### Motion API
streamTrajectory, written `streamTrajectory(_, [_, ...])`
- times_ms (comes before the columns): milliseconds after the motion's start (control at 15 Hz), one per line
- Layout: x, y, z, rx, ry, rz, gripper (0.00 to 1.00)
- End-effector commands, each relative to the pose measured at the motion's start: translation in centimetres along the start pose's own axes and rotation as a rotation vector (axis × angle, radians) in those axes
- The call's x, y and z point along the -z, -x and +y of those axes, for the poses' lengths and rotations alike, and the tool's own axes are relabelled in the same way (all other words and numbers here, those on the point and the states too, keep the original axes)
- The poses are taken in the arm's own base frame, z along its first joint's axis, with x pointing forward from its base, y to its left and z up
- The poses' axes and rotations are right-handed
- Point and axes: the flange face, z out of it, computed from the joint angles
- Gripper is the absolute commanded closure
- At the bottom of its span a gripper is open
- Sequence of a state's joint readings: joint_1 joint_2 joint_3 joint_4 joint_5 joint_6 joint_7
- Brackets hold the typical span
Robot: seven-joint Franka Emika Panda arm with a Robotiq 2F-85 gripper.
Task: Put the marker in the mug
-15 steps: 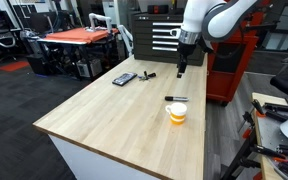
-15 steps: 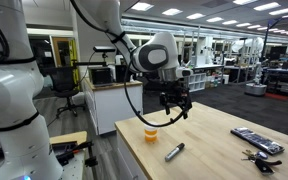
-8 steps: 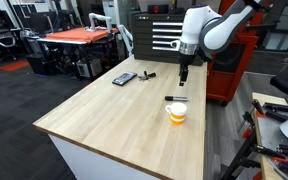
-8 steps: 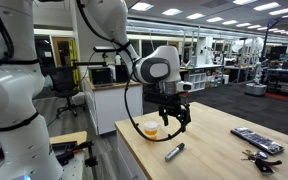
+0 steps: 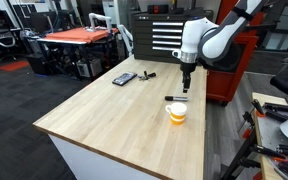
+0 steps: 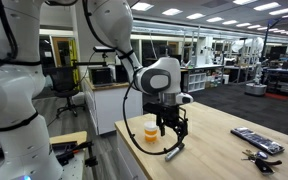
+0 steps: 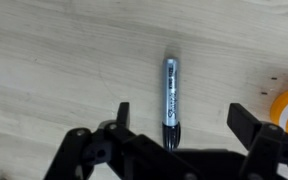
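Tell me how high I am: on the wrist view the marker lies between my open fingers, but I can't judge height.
Observer: In an exterior view the gripper hangs well above the marker; a wide gap remains.
Operator: Is the mug upright? I see only its edge.
Observer: Yes, the mug stands upright, opening up, apart from the marker.
Operator: Anything else nearby?
Observer: A flat dark device and a small black object lie well away from both.

Dark marker (image 7: 170,95) flat, mug (image 5: 177,113) upright — apart
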State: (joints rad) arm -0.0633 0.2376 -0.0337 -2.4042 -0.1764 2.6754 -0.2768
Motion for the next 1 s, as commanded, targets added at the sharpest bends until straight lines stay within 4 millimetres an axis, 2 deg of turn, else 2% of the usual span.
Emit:
streamTrajectory(0, [-0.9, 0.4, 0.7, -0.016, -0.025, 0.015, 0.00])
streamTrajectory(67, [-0.8, 0.3, 0.3, -0.012, -0.009, -0.007, 0.00])
streamTrajectory(333, [-1.1, 0.4, 0.5, -0.020, -0.021, -0.009, 0.00])
streamTrajectory(933, [-3.6, 0.3, 0.5, 0.011, -0.001, -0.009, 0.00])
